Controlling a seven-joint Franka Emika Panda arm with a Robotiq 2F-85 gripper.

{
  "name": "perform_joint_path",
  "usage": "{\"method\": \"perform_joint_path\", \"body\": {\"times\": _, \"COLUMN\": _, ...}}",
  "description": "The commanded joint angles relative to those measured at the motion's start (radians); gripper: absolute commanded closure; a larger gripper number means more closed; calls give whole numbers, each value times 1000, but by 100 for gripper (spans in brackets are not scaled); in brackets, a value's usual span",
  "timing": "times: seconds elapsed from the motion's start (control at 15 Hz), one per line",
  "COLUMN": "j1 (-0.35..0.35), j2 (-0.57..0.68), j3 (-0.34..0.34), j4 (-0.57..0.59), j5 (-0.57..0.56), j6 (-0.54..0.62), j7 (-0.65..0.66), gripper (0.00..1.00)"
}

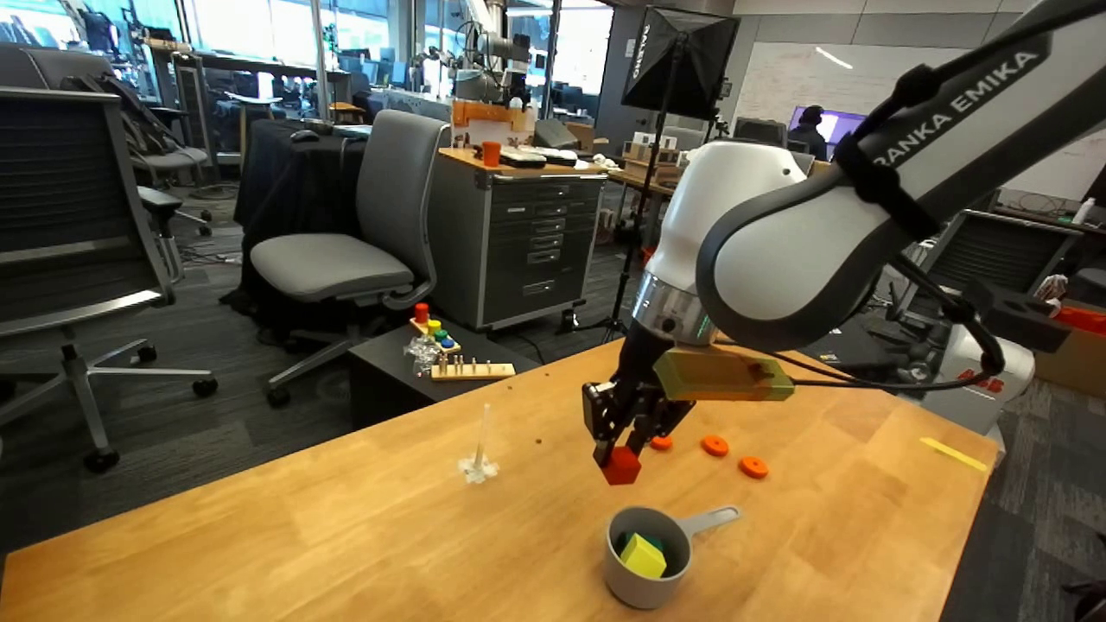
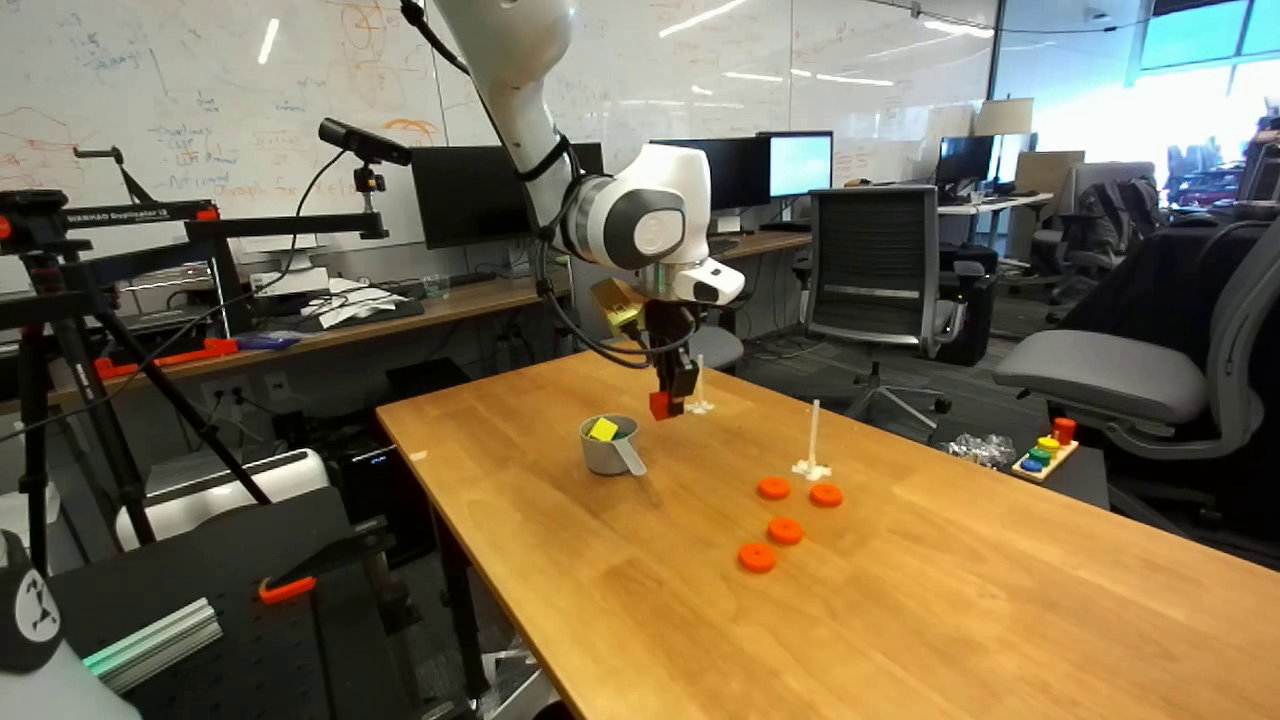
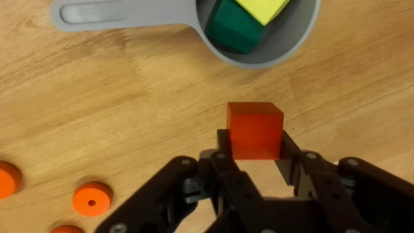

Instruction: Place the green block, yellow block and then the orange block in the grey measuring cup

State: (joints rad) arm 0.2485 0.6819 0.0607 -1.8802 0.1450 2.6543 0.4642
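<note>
My gripper point(image 1: 619, 451) is shut on the orange block point(image 1: 621, 468), an orange-red cube, and holds it above the table. In the wrist view the orange block point(image 3: 256, 136) sits between both fingertips point(image 3: 254, 145), with the cup beyond it. The grey measuring cup point(image 1: 624, 580) stands upright on the table, beside and below the held block; it also shows in an exterior view point(image 2: 606, 460). The yellow block point(image 1: 642, 557) and the green block point(image 3: 236, 29) are inside the cup. The yellow block point(image 3: 263, 8) lies partly over the green block.
Several orange discs point(image 2: 785, 530) lie on the table point(image 2: 640, 600); some show in the wrist view point(image 3: 92, 199). Two thin upright pegs, one nearer the discs point(image 2: 813, 445) and one behind the gripper point(image 2: 701, 385), stand on the table. The cup's handle point(image 3: 155, 13) points toward the discs' side.
</note>
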Motion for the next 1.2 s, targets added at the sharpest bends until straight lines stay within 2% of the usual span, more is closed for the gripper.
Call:
{"method": "perform_joint_path", "body": {"times": 0.0, "j1": -13, "j2": -53, "j3": 41, "j4": -22, "j5": 37, "j6": -48, "j7": -44, "gripper": 85}}
{"method": "perform_joint_path", "body": {"times": 0.27, "j1": -25, "j2": -59, "j3": 85, "j4": -28, "j5": 75, "j6": -88, "j7": -71, "gripper": 85}}
{"method": "perform_joint_path", "body": {"times": 1.13, "j1": -64, "j2": -90, "j3": 121, "j4": -77, "j5": 176, "j6": -151, "j7": -125, "gripper": 86}}
